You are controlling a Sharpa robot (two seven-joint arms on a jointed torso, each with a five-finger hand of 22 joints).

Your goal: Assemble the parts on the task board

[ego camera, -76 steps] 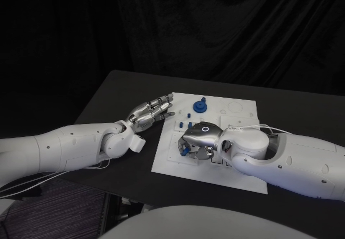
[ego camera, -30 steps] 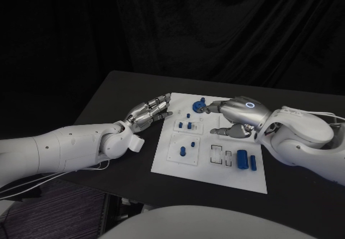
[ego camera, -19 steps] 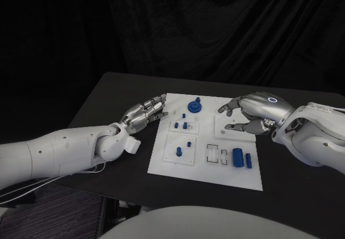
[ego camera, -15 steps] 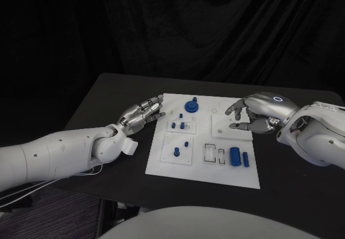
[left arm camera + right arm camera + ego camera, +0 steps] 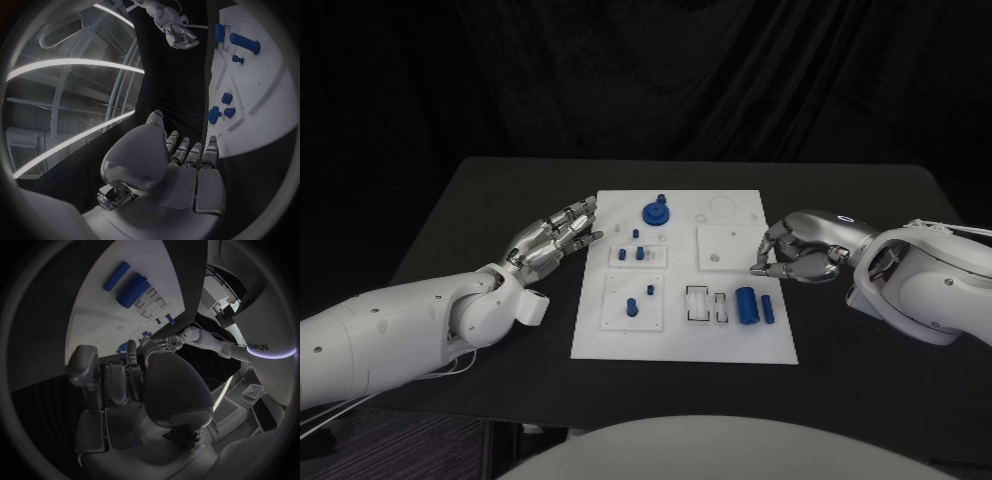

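— Where is the board?
— The white task board [image 5: 687, 340] lies flat in the middle of the black worktop [image 5: 473, 210]. At its 12 o'clock stands a blue knob [image 5: 653, 212]; small blue pegs [image 5: 639, 254] stand left of centre, and two blue cylinders [image 5: 756, 306] lie at about 4 o'clock.

— And the hands?
— The right hand [image 5: 798, 250] sits at the board's 3 o'clock edge, over its rim, fingers curled in with nothing visible in them. The cylinders lie just below it, apart from it.
— The left hand [image 5: 553, 238] rests at the board's 9 o'clock, just beside the edge, fingers stretched out and slightly spread, holding nothing.
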